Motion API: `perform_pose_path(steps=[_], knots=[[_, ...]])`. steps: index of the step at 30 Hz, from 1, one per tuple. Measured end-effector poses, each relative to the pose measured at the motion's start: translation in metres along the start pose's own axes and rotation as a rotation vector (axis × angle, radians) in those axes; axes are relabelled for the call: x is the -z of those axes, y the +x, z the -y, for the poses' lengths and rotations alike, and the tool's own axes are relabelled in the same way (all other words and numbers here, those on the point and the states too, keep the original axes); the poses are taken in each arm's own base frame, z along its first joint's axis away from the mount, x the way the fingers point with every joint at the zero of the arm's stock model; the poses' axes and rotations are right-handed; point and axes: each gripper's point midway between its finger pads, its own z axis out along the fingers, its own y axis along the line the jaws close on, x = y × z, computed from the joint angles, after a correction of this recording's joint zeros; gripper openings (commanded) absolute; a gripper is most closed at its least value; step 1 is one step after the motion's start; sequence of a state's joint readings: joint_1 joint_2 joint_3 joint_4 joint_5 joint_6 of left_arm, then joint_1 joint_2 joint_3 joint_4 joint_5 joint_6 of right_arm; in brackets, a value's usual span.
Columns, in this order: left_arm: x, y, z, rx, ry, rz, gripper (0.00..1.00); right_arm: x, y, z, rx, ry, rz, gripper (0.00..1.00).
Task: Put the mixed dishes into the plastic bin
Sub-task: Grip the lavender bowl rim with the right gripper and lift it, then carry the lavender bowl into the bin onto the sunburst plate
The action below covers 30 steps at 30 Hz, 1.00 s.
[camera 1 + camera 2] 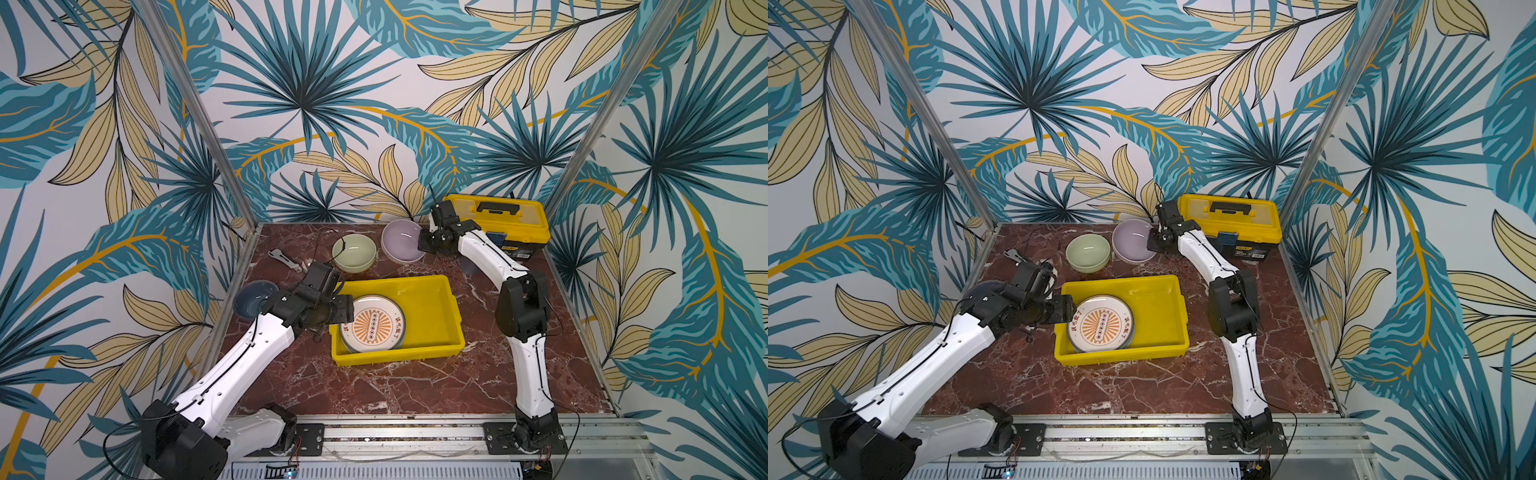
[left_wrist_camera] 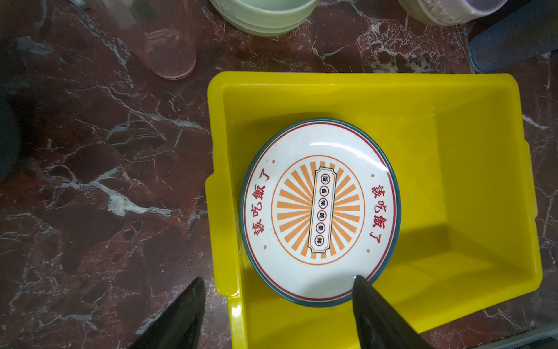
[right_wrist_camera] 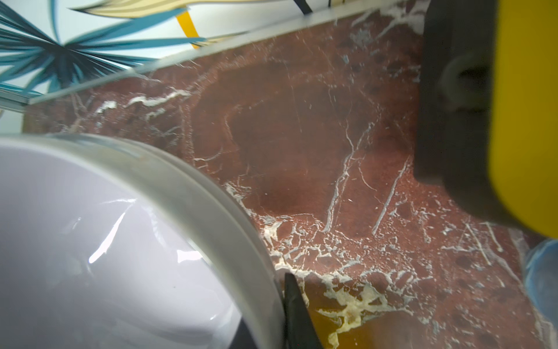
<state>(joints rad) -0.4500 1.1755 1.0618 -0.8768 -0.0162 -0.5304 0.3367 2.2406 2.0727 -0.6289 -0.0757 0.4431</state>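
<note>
1. Your bin (image 1: 428, 316) sits in the middle of the table (image 1: 374, 386), with a sunburst plate (image 1: 372, 325) lying in its left half.
2. The toolbox (image 1: 498, 224) stands at the far right.
3. The lilac bowl (image 1: 401, 241) is beyond the bin, beside the toolbox. Your right gripper (image 1: 420, 245) is clamped on its right rim.
4. The green bowl (image 1: 354, 252) sits just left of it, untouched.
5. The blue-grey bowl (image 1: 254, 297) lies at the table's left edge.
6. A clear tumbler (image 2: 169, 45) is left of the green bowl.
7. Your left gripper (image 2: 278, 281) gapes empty across the bin's left wall, with one finger above the plate.
</note>
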Motion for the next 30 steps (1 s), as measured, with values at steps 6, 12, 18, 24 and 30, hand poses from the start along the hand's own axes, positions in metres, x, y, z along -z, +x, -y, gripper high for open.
perform_pose_path(steps=[6, 12, 18, 24, 30], knots=[[0.0, -0.004, -0.006, 0.009, -0.03, 0.02, 0.77, 0.042, -0.012, -0.017, 0.057, -0.025, 0.039, 0.0], [0.0, -0.01, -0.016, 0.026, -0.071, 0.044, 0.77, 0.084, 0.004, -0.03, 0.163, -0.002, 0.001, 0.0], [-0.003, -0.012, -0.029, 0.062, -0.106, 0.052, 0.77, 0.103, 0.039, -0.044, 0.273, 0.014, -0.098, 0.0], [-0.009, -0.01, -0.05, 0.12, -0.144, 0.04, 0.77, 0.108, 0.073, -0.059, 0.349, 0.016, -0.191, 0.0], [-0.01, -0.004, -0.067, 0.164, -0.167, 0.033, 0.77, 0.112, 0.099, -0.074, 0.395, 0.007, -0.249, 0.0]])
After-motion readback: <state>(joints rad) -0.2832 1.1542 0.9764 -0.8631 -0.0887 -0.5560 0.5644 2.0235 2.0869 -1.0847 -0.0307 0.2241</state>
